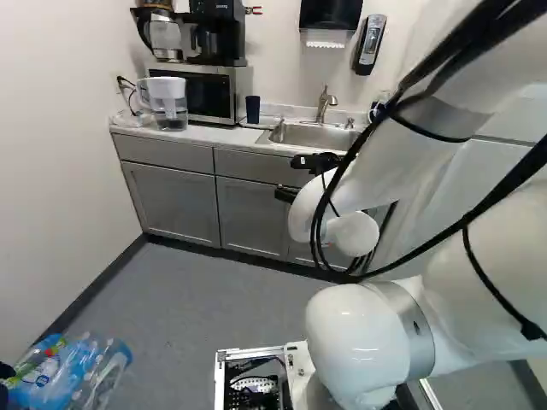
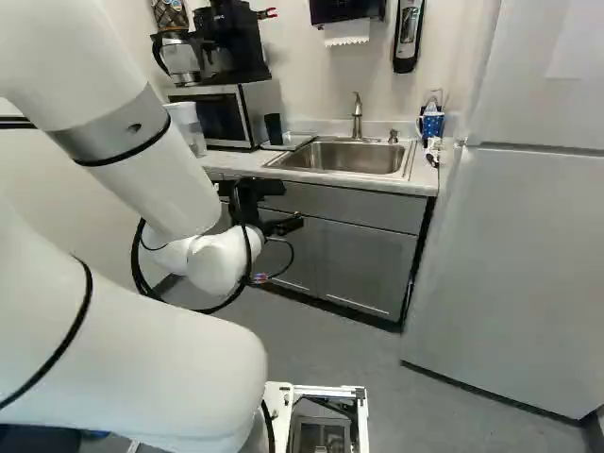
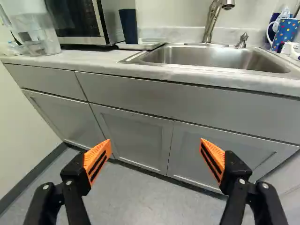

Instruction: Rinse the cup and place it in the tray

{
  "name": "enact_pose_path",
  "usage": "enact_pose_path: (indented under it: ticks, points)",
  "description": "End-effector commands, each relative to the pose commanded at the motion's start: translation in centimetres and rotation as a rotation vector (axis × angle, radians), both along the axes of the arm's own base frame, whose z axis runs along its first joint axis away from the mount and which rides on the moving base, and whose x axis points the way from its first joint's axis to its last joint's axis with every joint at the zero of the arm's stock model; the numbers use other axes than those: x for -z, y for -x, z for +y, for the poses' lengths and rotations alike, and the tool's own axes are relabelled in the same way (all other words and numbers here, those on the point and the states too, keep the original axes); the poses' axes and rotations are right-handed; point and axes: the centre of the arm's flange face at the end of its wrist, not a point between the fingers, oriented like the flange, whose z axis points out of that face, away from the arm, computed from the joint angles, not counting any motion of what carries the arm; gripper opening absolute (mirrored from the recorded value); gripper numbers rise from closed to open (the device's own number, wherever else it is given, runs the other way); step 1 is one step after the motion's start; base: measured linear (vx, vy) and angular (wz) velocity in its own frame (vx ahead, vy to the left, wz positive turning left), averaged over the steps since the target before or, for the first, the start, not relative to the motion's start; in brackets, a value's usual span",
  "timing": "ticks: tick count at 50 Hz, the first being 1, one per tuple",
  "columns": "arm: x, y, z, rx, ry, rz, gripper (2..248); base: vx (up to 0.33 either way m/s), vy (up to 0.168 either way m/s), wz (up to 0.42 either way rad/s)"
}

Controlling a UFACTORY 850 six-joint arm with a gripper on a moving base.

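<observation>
So the jaws (image 3: 156, 157) are spread wide with nothing between them, hanging out in front of the grey cabinet doors (image 3: 136, 136) below the bench (image 3: 89, 58), well short of anything. Above that is the steel sink (image 3: 220, 56) with its faucet (image 3: 213, 18) at the back. The cup (image 3: 127, 26), a tall dark blue tumbler, stands upright on the bench right by the sink's far corner, just beside the microwave (image 3: 77, 21), and seems to stand at the back of a flat tray-like thing (image 3: 138, 45), though I can't say for sure that's the tray or that the cup is on it. My guess: it's light, rigid, smooth-sided, so probably slippery once wet; I'd pinch it around the middle of the wall, from the sides. The microwave crowds one side of it, the water filter jug (image 3: 33, 30) sits farther along, and a dotted mug (image 3: 287, 33) is over past the sink. The faucet could get in the way when rinsing.
</observation>
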Motion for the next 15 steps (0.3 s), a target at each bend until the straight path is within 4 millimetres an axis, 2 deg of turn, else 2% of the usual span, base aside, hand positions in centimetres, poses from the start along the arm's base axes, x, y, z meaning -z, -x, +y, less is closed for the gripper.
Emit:
enact_pose_path:
  ticks: [15]
  points:
    - [0.00,0.00,0.00,0.000,0.000,0.000,247,0.000,0.000,0.000]
